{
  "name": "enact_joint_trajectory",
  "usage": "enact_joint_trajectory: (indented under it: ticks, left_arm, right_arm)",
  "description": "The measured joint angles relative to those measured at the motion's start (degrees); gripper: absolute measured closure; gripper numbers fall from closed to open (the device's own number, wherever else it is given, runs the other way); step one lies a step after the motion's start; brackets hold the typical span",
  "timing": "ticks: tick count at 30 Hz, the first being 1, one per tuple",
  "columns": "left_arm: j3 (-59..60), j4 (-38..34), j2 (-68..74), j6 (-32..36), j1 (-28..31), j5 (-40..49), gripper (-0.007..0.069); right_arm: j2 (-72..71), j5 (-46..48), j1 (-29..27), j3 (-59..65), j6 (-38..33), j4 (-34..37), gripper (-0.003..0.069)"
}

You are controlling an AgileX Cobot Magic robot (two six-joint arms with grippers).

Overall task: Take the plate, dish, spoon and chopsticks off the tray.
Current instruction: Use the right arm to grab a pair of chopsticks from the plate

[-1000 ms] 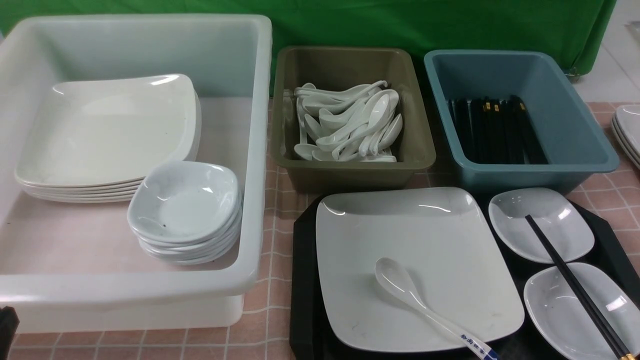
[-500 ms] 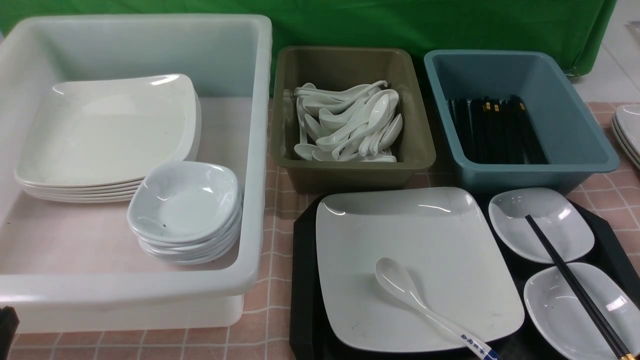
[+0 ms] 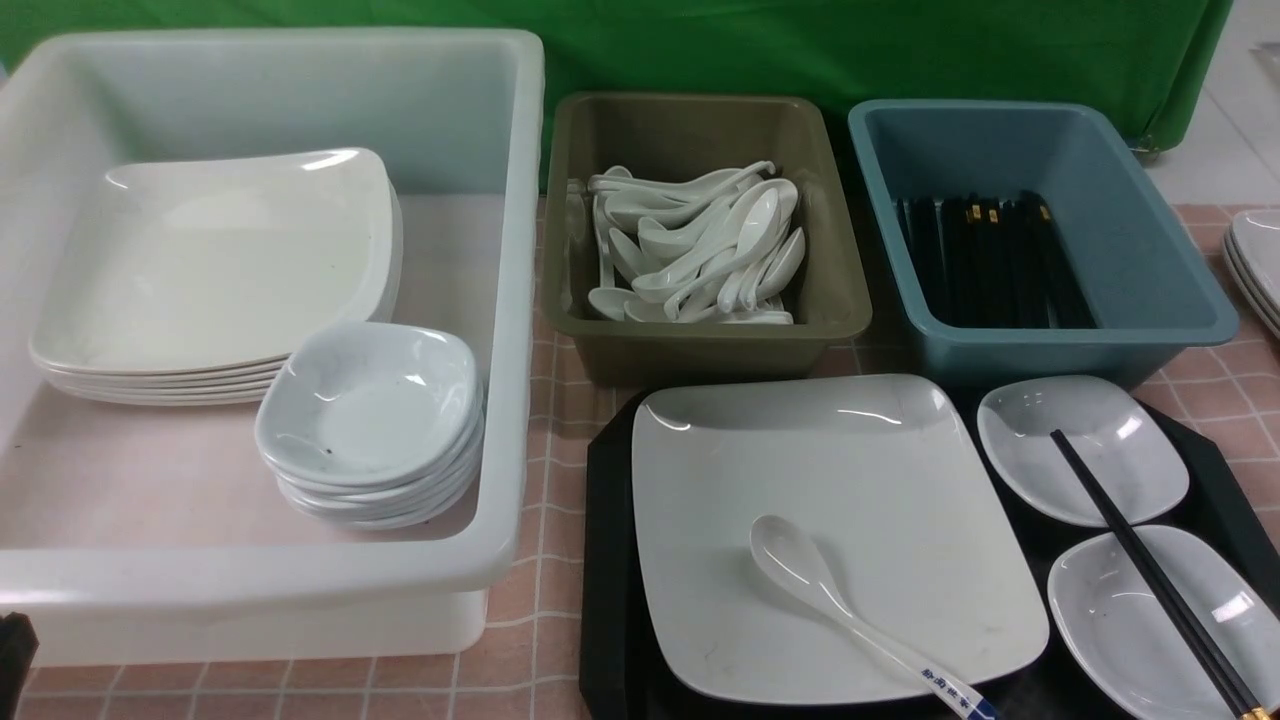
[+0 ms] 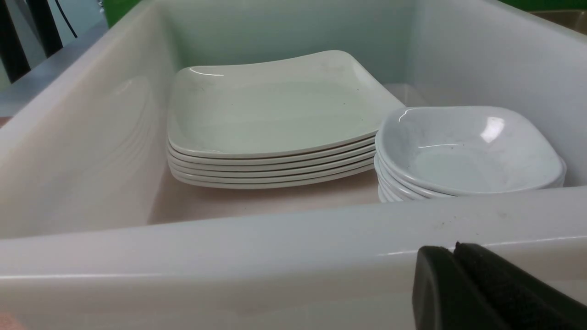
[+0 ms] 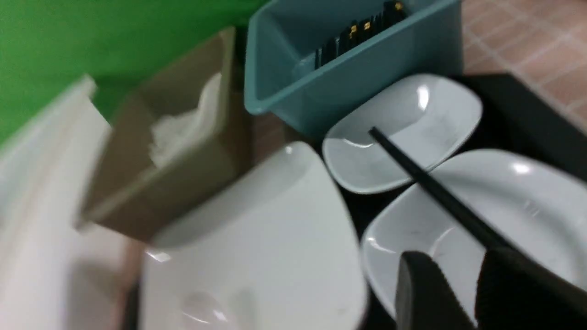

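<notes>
The chopsticks (image 3: 1150,569) lie across the two small dishes (image 3: 1060,450) at the tray's (image 3: 605,560) right side. Your right gripper (image 5: 467,275) hovers by their near part, jaws slightly apart and empty; get both sticks between them before closing. The left gripper (image 4: 454,256), pressed together, sits beside the white tub (image 4: 275,256).
</notes>
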Motion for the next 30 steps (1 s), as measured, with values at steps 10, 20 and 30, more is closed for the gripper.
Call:
enact_joint_trajectory:
  ticks: [10,20,30]
  left_arm:
    - [0.0,0.0,0.0,0.06,0.0,0.0,0.0605]
    - [0.0,0.0,0.0,0.06,0.0,0.0,0.0605]
    - [0.0,0.0,0.0,0.06,-0.02,0.0,0.0605]
  right_arm:
    - [0.0,-7.44,0.26,-0.44,9.0,2.3,0.0455]
    - [14.47,7.06,0.71,-27.26,-25.76,1.55,0.0629]
    - [54.76,43.31,0.71,-42.74,-32.27,-14.12,0.0606]
